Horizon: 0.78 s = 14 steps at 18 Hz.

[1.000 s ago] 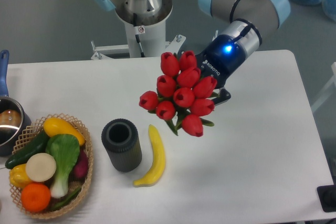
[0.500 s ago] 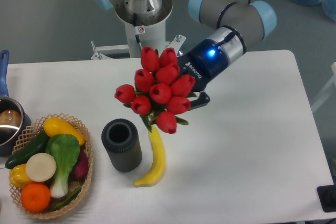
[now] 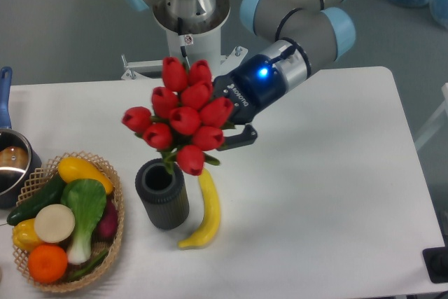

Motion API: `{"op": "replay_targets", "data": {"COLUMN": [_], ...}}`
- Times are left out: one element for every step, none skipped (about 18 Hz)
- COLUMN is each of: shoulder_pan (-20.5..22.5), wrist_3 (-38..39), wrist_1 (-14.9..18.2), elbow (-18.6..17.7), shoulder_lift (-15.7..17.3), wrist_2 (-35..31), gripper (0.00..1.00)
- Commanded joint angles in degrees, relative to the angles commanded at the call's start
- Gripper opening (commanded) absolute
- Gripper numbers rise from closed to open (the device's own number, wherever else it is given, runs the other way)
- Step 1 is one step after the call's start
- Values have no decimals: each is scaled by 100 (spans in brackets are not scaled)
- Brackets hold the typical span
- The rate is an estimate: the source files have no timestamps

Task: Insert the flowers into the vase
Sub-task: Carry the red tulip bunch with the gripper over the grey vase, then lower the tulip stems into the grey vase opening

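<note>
Camera view from overhead: the gripper (image 3: 222,131) pinches the flowers (image 3: 180,117) by their stems, its dark fingers pressed in behind the bunch so that only one fingertip shows at about four o'clock of the buds. A second ago the bunch hung well to the right, past the banana (image 3: 203,209), near the middle of the table (image 3: 336,194); half a second ago it was above the banana's top; now it has swung to nine o'clock of that spot, and its lowest bud and green stem ends overlap the rim of the vase (image 3: 162,192) at the rim's two o'clock edge. The arm has carried the bunch steadily left, which I read as the transport being nearly done and the lowering about to matter. The stems seem not yet inside the mouth; how high they sit over it I cannot tell from this angle. The bunch tilts, heads leaning toward ten o'clock, so the stems likely need a small shift further left before going in. The woven basket (image 3: 119,236) of vegetables sits at nine o'clock of the vase, just beside it, untouched.
</note>
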<state>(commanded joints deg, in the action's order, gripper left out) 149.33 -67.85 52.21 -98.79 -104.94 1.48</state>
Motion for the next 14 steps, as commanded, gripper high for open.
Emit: {"op": "replay_targets", "data": {"shoulder_pan": [0, -9, -26, -61, -105, -132, -149, -158, -184, -185, -185, -185, -193, -193], "wrist_3": [-17, -61, -140, -176, -185, -193, -202, -246, -298, -308, -316, -325, -369, -474], "wrist_1": [0, 0, 0, 0, 0, 0, 0, 0, 0, 0, 0, 0, 0, 0], "elbow": [0, 9, 17, 18, 9, 0, -9, -52, -88, -105, -123, -175, -228, -272], "shoulder_lift": [-9, -52, -88, -88, -97, -97, -97, -97, -97, -97, -88, -88, -88, -88], "wrist_2": [132, 211, 238, 238, 238, 238, 238, 238, 247, 265, 291, 291, 300, 309], "gripper": [44, 44, 44, 44, 44, 44, 44, 44, 44, 44, 44, 44, 44, 44]}}
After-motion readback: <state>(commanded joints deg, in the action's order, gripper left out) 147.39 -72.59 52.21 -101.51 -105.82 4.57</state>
